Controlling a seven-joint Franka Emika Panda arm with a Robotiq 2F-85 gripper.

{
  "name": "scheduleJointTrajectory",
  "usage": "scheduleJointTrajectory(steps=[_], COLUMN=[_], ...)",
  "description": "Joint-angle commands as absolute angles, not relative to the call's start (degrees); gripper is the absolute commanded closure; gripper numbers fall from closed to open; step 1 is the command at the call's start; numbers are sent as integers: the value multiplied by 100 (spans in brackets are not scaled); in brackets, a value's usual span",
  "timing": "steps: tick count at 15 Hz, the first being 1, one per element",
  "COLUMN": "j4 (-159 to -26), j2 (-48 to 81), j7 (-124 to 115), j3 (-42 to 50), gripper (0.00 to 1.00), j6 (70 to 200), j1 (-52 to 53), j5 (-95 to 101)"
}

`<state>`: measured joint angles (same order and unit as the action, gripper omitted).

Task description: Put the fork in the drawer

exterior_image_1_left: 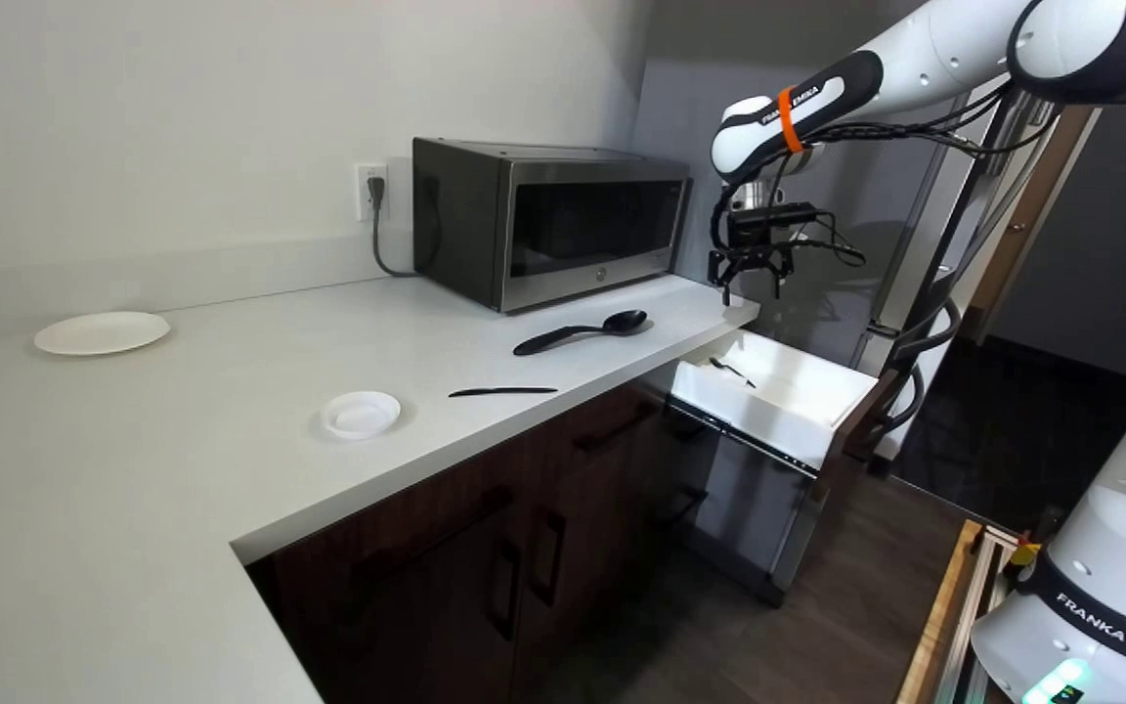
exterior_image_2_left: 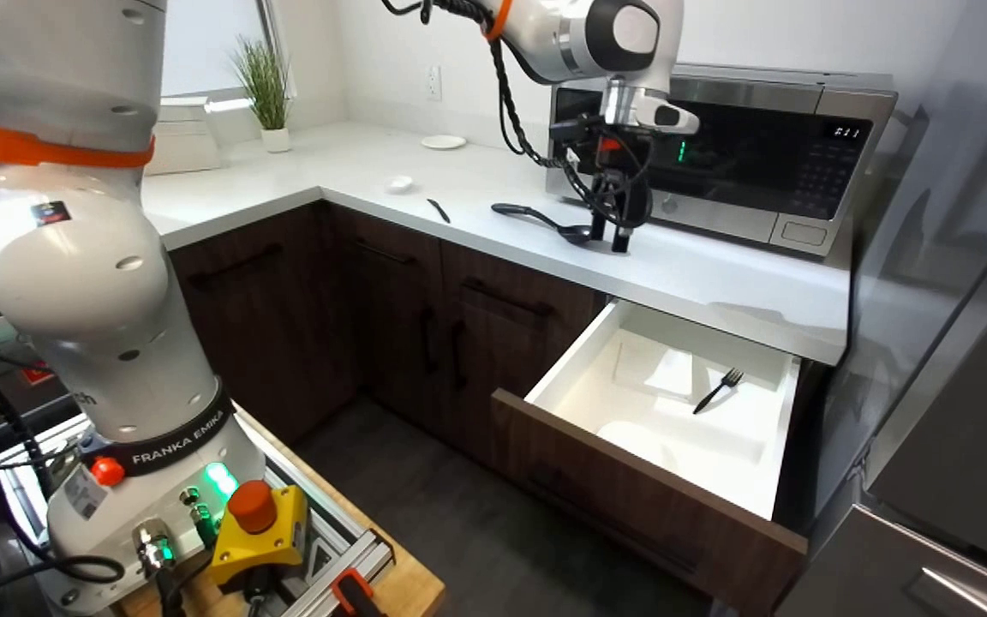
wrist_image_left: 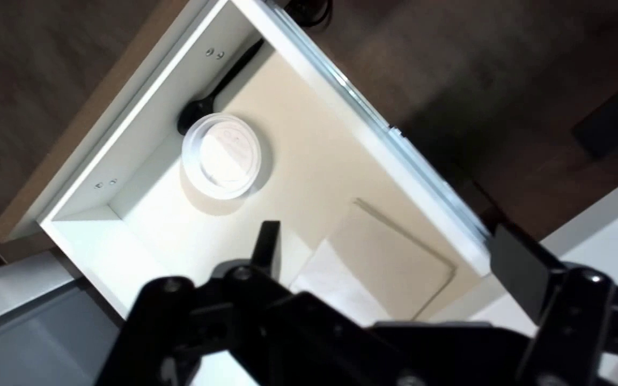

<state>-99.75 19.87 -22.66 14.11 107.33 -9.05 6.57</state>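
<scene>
The small black fork [exterior_image_2_left: 719,391] is inside the pulled-out white drawer [exterior_image_1_left: 754,416], toward its back on the fridge side; the fork [exterior_image_1_left: 734,373] shows in both exterior views. In the wrist view it is out of sight, and my gripper's body covers that part of the drawer [wrist_image_left: 336,107]. Above the drawer's back end, near the counter edge, hangs my gripper [exterior_image_1_left: 752,293], pointing down. Its jaws stand wide apart in the wrist view, with nothing between the black fingers [wrist_image_left: 269,244]. The gripper [exterior_image_2_left: 609,240] touches neither fork nor drawer.
A round translucent container [wrist_image_left: 222,155], a black spoon [wrist_image_left: 197,112] and a flat square sheet [wrist_image_left: 373,262] lie in the drawer. On the counter are a large black spoon [exterior_image_1_left: 583,332], a black knife [exterior_image_1_left: 502,391], a small dish [exterior_image_1_left: 361,415] and a microwave [exterior_image_1_left: 553,225].
</scene>
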Motion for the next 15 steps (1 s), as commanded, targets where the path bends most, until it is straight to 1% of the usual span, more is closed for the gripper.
scheduleJointTrajectory(steps=[1, 5, 6, 8, 12, 13, 15], j4=[-10885, -11254, -10875, -11029, -11116, -11156, -11059], j2=[1061, 613, 942, 789, 727, 768, 913], j7=[-2029, -1947, -2077, -2088, -2028, -1390, -1086], j3=[995, 310, 470, 243, 262, 136, -28], gripper=[0, 0, 0, 0, 0, 0, 0], j6=[10780, 10692, 10719, 10719, 10720, 11015, 11074], j1=[-433, 129, -85, 131, 112, 161, 273], j5=[904, 904, 839, 846, 862, 789, 770])
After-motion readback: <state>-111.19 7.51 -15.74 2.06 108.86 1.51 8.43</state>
